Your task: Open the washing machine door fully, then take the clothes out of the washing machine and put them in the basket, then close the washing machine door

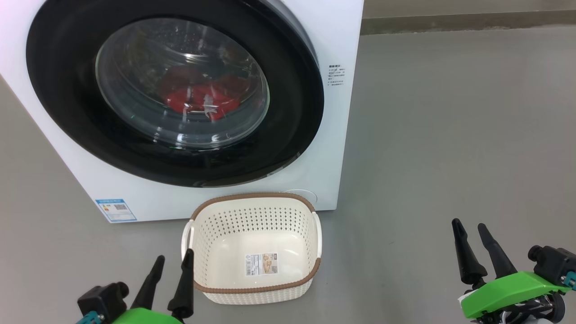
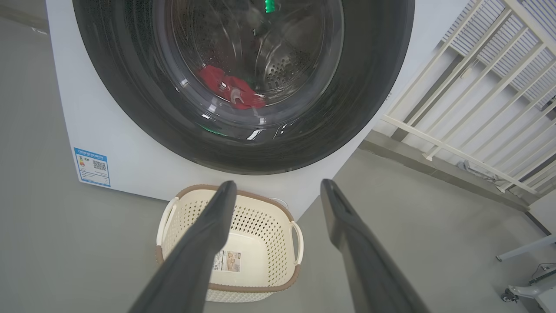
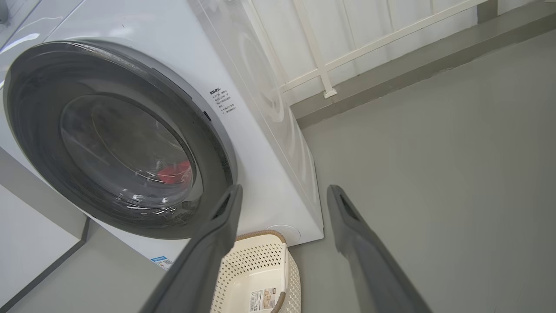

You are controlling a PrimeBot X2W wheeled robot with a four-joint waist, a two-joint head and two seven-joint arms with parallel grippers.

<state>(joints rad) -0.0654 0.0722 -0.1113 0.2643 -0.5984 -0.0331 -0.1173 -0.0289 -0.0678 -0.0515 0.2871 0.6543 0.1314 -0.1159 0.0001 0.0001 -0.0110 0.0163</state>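
Washing machine (image 1: 329,153) and basket (image 1: 252,220) stand on grey floor (image 1: 450,135).

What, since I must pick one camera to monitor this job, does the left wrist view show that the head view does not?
The left wrist view brings in a white railing to the right of the washing machine. The head view brings in the right gripper, open, right of the basket, and small printed text beside the door. Both share the closed washing machine door, the red clothes behind its glass, the basket holding no clothes, the blue label sticker and the open left gripper.
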